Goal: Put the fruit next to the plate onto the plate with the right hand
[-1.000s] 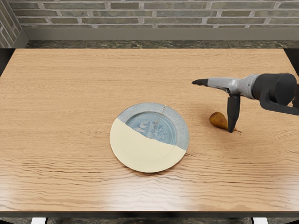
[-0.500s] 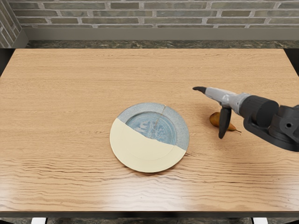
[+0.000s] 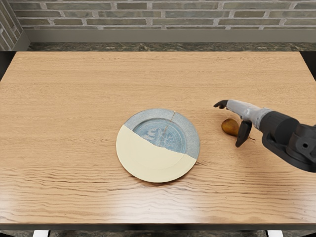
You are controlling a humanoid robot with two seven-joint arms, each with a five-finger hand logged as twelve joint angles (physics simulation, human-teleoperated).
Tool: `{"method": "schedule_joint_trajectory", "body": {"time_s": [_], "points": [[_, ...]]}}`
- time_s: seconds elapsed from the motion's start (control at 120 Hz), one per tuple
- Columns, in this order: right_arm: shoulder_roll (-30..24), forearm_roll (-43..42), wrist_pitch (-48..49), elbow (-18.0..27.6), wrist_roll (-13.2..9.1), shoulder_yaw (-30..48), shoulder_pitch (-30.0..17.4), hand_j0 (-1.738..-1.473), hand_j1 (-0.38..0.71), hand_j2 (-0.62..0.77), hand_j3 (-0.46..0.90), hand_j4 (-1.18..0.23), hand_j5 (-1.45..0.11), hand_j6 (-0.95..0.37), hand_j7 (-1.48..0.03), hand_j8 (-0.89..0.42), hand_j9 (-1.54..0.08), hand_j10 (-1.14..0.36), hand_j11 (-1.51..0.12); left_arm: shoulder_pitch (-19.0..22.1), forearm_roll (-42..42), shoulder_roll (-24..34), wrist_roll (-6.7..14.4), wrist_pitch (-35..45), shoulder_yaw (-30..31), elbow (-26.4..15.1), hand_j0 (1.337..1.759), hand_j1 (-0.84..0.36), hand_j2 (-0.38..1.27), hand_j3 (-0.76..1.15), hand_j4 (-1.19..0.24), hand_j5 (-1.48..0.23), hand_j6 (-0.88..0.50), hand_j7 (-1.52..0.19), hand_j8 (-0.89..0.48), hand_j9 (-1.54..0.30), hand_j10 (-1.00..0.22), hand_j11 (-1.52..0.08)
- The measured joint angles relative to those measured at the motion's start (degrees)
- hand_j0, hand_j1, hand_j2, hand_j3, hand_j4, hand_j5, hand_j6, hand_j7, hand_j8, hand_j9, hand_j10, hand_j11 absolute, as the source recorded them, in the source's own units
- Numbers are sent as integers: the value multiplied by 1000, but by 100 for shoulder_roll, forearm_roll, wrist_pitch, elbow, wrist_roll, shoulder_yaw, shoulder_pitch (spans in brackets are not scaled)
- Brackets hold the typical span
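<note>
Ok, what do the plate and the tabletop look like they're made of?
Plate: probably glazed ceramic, half cream, half mottled blue-grey, smooth with a low sheen. The thin dark line near its far rim could be a crack or pattern.
Table: wood or wood veneer, judging by the wavy grain; somewhat glossy, with pale glare along the near edge.

No writing, label, brand, number or sign can be read anywhere here. The only marking is a faint pale pattern at the centre of the round blue-grey and cream ceramic plate [image 3: 148, 159], too blurred to read as letters.
</note>
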Motion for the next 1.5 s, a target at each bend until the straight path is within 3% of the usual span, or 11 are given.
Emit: {"method": "schedule_joint_trajectory", "body": {"time_s": [0.85,1.2,1.308,1.5], "points": [[219,-351,-461,-144,0,1,-357,-1658,61,-66,0,-347,-448,-348,-447,-347,-447,-346,-447,4,0,0,0,0,0,0,1658,331,3,0,-16,-20,-16,-20,-16,-20,-16,-20],[252,-369,-523,-230,0,20,-423,-1658,237,-92,0,-502,-631,-498,-639,-459,-640,-496,-640,-1,0,0,0,0,0,0,1658,331,3,0,-15,-20,-16,-20,-16,-20,-15,-20],[261,-367,-526,-276,0,28,-429,-1657,271,-70,0,-526,-666,-519,-672,-444,-680,-518,-679,6,0,0,0,0,0,0,1658,331,3,0,-15,-19,-15,-19,-15,-19,-15,-19],[267,-329,-526,-338,-1,84,-432,-1656,304,107,0,-591,-757,-516,-760,-444,-769,-584,-769,5,0,0,0,0,0,0,1658,331,3,0,-15,-19,-15,-19,-15,-19,-15,-19]]}}
